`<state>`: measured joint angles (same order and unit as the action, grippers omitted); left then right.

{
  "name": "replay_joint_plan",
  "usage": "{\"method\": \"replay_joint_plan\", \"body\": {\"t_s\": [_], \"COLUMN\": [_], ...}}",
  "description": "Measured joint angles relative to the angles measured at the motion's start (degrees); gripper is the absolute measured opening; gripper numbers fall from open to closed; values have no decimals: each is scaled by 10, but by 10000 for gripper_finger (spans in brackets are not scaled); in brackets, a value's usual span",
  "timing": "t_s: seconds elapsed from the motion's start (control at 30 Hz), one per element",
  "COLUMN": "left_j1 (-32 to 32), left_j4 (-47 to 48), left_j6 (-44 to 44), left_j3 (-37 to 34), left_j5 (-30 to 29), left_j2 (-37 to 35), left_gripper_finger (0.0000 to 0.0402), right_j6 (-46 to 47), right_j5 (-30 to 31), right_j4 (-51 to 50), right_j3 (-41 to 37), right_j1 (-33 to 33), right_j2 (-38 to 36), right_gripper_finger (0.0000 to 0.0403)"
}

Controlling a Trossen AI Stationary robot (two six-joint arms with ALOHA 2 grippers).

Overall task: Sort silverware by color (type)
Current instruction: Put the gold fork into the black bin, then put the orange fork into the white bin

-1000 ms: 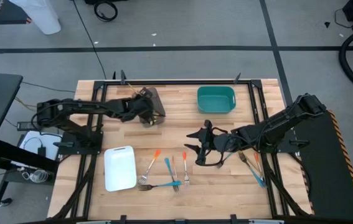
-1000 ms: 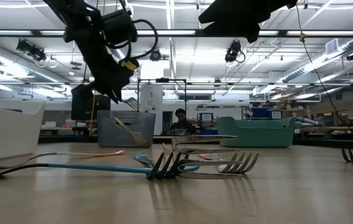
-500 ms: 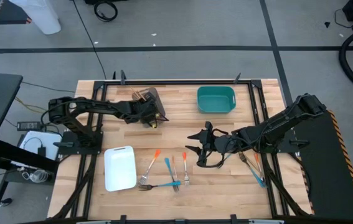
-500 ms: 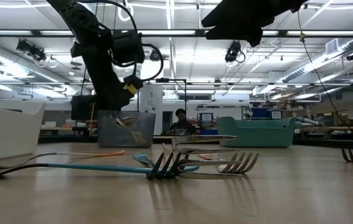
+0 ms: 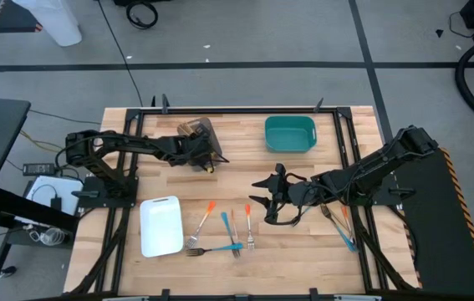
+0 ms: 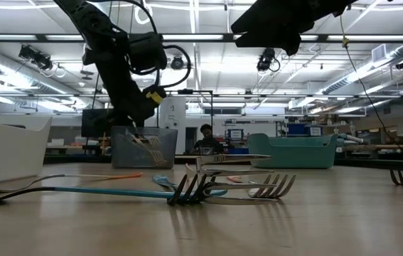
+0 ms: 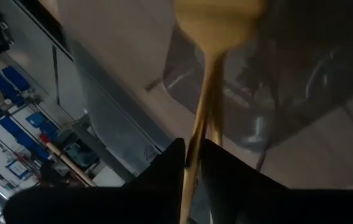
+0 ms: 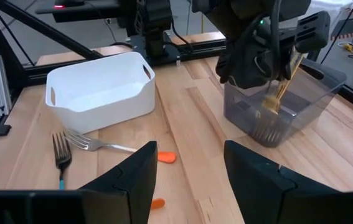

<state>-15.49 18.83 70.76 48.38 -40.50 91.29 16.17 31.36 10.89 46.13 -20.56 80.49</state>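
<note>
1. My left gripper: poised at the near edge of the grey tray, far-left part of the table. Clenched on 2 gold forks, pinched by the handles between my 2 dark fingers; the tines hang down over the tray's open top, as the right wrist view shows.

2. Grey tray, contents: at least 1 more fork lying inside against the clear wall; the count cannot be told.

3. My right gripper: hovering above the table's middle, right of the loose cluster, fingers spread apart and holding nothing.

4. Loose cluster, near-centre of the table, just right of the white tray:
 - 1 orange-handled fork, angled, tines toward the near edge.
 - 1 orange-handled fork, roughly straight, tines near.
 - 1 blue-handled fork, crossing the others.
 - 1 blue-handled fork, lying crosswise along the near side, tines toward the white tray.
 In the low view their tines overlap; which ones touch is not clear.

5. Right-side group: several forks, orange and blue handles among them, lying under my right arm; exact number cannot be told.

6. Teal tray: far side, right of centre, well apart from both grippers.

7. White tray: near-left, nothing visible in it.
</note>
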Motion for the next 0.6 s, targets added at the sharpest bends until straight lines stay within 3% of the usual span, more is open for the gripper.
{"method": "replay_joint_plan", "body": {"t_s": [0.23,0.37,0.6], "left_j1": [10,28,46], "left_j4": [-9,-10,-15], "left_j6": [-29,-29,-26], "left_j3": [0,0,0], "left_j5": [-2,-54,-124], "left_j2": [0,-1,-23], "left_gripper_finger": [121,153,156], "right_j6": [4,4,4], "right_j5": [0,-1,-1], "right_j4": [-3,-4,-5], "right_j3": [0,0,0], "right_j1": [0,-2,-7], "right_j2": [0,0,0], "right_gripper_finger": [197,197,197]}}
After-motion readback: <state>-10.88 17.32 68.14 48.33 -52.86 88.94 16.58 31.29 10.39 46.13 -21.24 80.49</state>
